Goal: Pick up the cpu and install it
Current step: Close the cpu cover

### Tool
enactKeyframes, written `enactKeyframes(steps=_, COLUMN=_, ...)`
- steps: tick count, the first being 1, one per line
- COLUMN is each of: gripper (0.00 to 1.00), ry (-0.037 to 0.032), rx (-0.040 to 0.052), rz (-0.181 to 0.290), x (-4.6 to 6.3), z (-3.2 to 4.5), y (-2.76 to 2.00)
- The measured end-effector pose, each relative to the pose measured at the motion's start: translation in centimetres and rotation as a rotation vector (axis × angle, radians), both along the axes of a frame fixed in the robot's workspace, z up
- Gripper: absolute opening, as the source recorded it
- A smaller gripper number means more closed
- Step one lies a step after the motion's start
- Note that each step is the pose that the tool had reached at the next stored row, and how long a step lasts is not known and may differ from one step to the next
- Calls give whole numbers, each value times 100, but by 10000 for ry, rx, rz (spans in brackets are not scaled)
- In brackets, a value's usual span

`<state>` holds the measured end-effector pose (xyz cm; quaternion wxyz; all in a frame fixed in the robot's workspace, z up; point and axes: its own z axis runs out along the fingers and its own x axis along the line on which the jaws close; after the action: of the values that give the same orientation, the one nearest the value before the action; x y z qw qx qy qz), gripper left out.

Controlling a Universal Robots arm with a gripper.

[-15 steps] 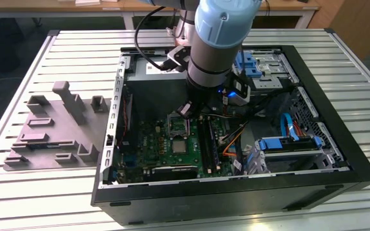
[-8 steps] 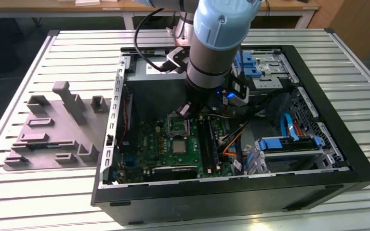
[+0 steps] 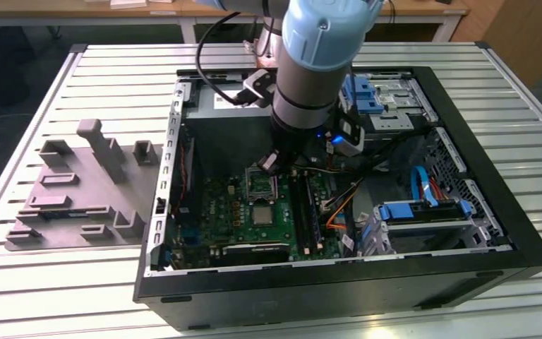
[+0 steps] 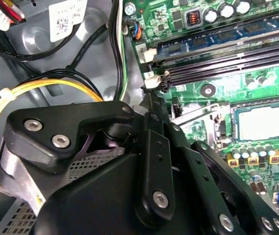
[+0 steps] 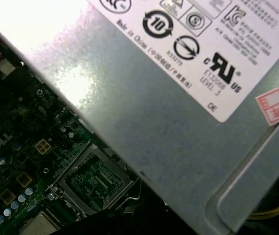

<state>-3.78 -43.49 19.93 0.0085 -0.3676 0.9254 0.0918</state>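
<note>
The black pincer point(image 3: 273, 161), shut on nothing, should descend squarely onto the flat silvery green-rimmed cpu point(image 3: 265, 215) lying just beyond it on the green motherboard point(image 3: 252, 229).

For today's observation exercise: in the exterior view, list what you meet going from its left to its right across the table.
Grey fixture block → green motherboard with the cpu lying on it → orange cables → blue drive bracket → black case wall.
</note>
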Motion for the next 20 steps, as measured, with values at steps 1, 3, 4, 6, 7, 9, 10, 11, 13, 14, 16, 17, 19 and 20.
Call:
enactKeyframes(steps=1, gripper=11, ry=3, rx=-26, rz=1, x=-1, z=5, y=2)
enactKeyframes(steps=3, gripper=11, ry=7, rx=-85, rz=1, x=-2, z=16, y=4)
enactKeyframes(steps=4, gripper=11, ry=7, rx=-119, rz=0, x=-4, z=22, y=6)
enactKeyframes(steps=6, gripper=11, ry=9, rx=-183, rz=0, x=-6, z=39, y=7)
enactKeyframes(steps=7, gripper=11, ry=9, rx=-208, rz=0, x=-8, z=49, y=8)
enactKeyframes(steps=9, gripper=11, ry=9, rx=-256, rz=0, x=-11, z=67, y=11)
enactKeyframes(steps=10, gripper=11, ry=9, rx=-287, rz=1, x=-13, z=78, y=12)
enactKeyframes(steps=11, gripper=11, ry=9, rx=-319, rz=0, x=-14, z=87, y=14)
enactKeyframes(steps=13, gripper=11, ry=9, rx=-392, rz=0, x=-18, z=107, y=15)
enactKeyframes(steps=14, gripper=11, ry=9, rx=-431, rz=0, x=-19, z=117, y=16)
enactKeyframes(steps=16, gripper=11, ry=9, rx=-513, rz=0, x=-21, z=139, y=17)
enactKeyframes(steps=17, gripper=11, ry=9, rx=-553, rz=1, x=-22, z=153, y=17)
enactKeyframes(steps=19, gripper=11, ry=9, rx=-612, rz=0, x=-23, z=178, y=18)
enactKeyframes(steps=20, gripper=11, ry=9, rx=-635, rz=1, x=-24, z=191, y=18)
